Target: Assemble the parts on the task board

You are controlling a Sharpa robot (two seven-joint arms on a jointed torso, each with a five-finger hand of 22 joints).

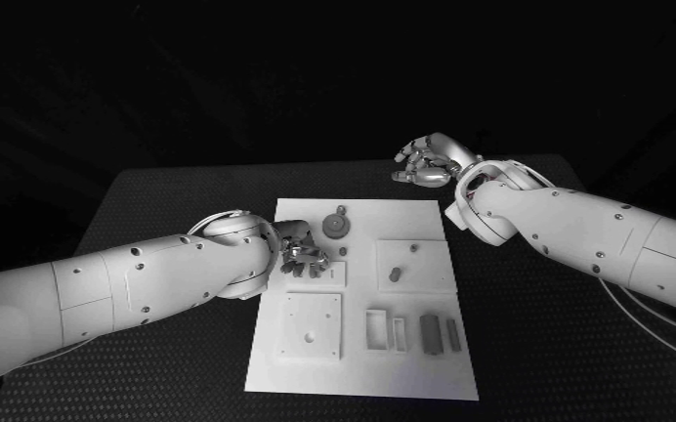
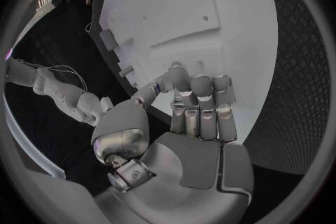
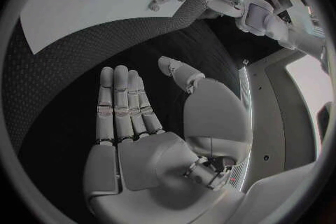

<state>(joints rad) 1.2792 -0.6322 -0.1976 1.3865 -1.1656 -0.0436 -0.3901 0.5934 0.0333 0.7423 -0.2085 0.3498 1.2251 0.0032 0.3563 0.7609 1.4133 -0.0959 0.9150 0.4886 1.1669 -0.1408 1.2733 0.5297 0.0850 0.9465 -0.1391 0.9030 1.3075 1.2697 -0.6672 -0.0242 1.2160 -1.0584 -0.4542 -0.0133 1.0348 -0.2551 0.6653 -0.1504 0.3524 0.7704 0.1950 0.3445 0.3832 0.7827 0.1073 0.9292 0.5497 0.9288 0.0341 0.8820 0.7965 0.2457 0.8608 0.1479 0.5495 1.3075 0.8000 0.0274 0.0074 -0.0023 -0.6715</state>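
Task board (image 1: 423, 217) under left hand (image 1: 302, 251)

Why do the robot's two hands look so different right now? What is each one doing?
The left hand is low over the task board, its fingers curled down at the board; the right hand hangs beyond the board's far edge, over the black table. The right hand's fingers are slightly bent and close together, holding nothing; whether the left pinches a part is hidden. Both are silver, on white arms.

The left hand (image 1: 300, 254) is low over the task board's (image 1: 423, 363) left edge, with a round part (image 1: 337, 223) just beyond it. The right hand (image 1: 424, 165) hangs over the surface (image 1: 169, 197) beyond the board's far right corner, apart from it.
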